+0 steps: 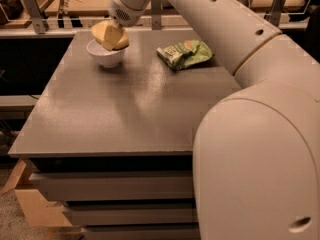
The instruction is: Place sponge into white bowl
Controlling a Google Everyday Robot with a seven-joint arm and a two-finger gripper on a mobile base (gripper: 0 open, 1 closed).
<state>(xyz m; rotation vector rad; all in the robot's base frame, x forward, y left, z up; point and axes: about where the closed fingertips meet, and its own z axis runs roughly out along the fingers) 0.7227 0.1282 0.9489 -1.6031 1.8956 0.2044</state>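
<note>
White bowl (106, 59), upper left of frame: interior largely hidden by sponge (102, 31) directly above its rim; gripper (116, 38) was clamped on the sponge

Grey table (125, 109), wooden workbench (75, 5) behind

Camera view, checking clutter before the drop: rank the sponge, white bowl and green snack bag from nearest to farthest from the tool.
The tool hangs at the far left of the table.
1. sponge: gripped by it.
2. white bowl: just beneath.
3. green snack bag: lying to the picture's right.
</note>
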